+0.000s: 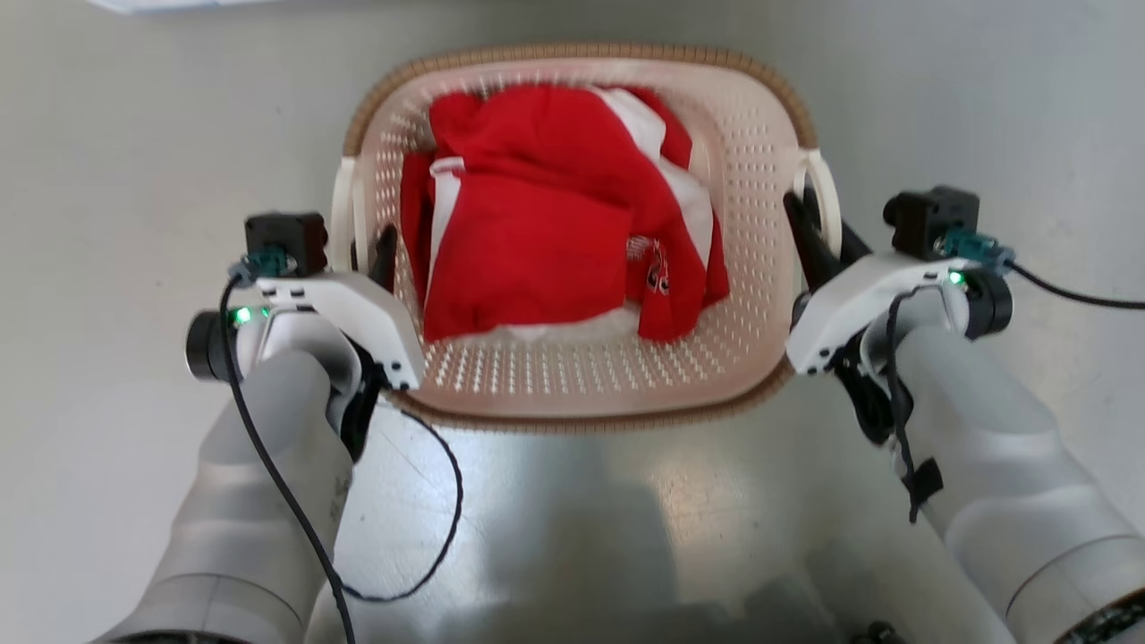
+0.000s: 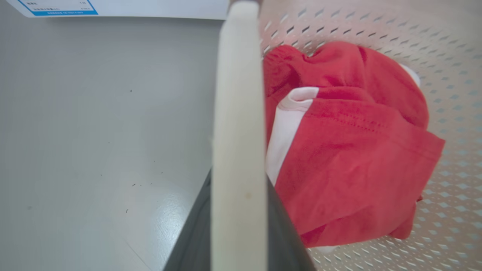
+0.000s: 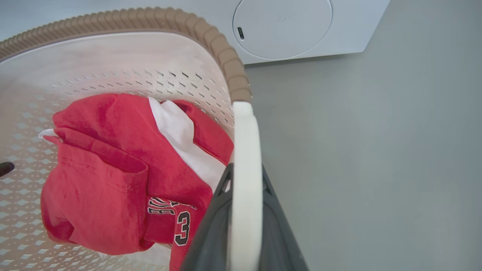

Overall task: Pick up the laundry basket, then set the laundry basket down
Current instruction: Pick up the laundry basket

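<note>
laundry basket [image 1: 756, 161]: cream plastic, smooth, faint sheen, walls perforated. rim [image 1: 572, 52]: brown plastic, ribbed woven-look moulding, matt. left handle [image 2: 239, 113], clamped in the left pincer [image 1: 368, 259], and right handle [image 3: 246, 169], clamped in the right pincer [image 1: 827, 234]: white plastic, smooth, semi-matt. fingers [image 2: 190, 244] of both pincers: dark, smooth, matt. garment [image 1: 537, 241] between the pincers: red and white cloth, soft, matt, stitched hem, printed lettering. floor [image 1: 134, 197] outboard of the left pincer: grey, smooth, low gloss. panel [image 1: 581, 501] behind the pincers: white, smooth, low sheen, possibly painted metal.
</note>
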`<state>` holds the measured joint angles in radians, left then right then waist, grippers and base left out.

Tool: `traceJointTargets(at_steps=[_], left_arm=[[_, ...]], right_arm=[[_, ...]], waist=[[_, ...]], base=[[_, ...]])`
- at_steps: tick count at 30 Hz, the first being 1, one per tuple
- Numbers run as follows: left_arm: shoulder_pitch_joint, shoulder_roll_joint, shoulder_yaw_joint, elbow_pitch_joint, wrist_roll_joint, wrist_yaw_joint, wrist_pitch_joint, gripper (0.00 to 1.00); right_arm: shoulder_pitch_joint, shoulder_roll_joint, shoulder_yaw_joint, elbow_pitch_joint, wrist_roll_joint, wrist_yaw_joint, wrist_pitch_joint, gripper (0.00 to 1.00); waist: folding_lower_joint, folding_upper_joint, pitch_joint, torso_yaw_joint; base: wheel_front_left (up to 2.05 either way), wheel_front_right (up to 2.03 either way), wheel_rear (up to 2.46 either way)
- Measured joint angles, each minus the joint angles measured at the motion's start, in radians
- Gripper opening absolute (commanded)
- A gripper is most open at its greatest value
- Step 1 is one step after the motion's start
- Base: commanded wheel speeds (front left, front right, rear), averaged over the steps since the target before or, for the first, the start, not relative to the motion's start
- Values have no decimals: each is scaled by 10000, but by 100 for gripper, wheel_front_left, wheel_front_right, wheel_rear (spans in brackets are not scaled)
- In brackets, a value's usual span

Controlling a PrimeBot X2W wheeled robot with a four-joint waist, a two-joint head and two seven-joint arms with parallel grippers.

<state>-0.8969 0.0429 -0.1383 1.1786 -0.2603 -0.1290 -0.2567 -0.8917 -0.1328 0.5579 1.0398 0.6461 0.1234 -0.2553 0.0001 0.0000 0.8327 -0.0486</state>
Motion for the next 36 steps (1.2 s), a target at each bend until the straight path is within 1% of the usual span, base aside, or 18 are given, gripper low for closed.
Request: traceJointTargets(at_steps=[5, 12, 18, 22, 30, 36], left_arm=[[316, -67, -372, 445, -397, 2, 12, 0], [717, -77, -913, 794, -966, 13, 136, 0], [1286, -86, -1442, 938, -1383, 31, 755, 0], [1617, -94, -1624, 1045, -1758, 31, 1281, 0], [2450, -98, -2121, 1141, -2337, 33, 1818, 0], [2858, -98, -2489, 1116, -2819, 58, 2201, 0]], right_arm=[[319, 36, 656, 414, 497, -2, 0, 0], [563, 142, 1645, 800, 1501, -4, 102, 0], [954, 157, 2420, 1018, 2201, -4, 543, 0], [1266, 173, 2869, 1089, 2677, -4, 909, 0], [1809, 190, 3609, 1216, 3425, -6, 1785, 0], [2104, 144, 4031, 1304, 3900, -6, 2245, 0]], waist=[[1, 0, -738, 15], [0, 0, -1920, 2], [0, 0, -3034, -42], [0, 0, -3815, -63], [-1, 0, -5369, -124], [0, 0, -6325, -164]], base=[[0, 0, 0], [0, 0, 0], [0, 0, 0], [0, 0, 0], [0, 0, 0], [0, 0, 0]])
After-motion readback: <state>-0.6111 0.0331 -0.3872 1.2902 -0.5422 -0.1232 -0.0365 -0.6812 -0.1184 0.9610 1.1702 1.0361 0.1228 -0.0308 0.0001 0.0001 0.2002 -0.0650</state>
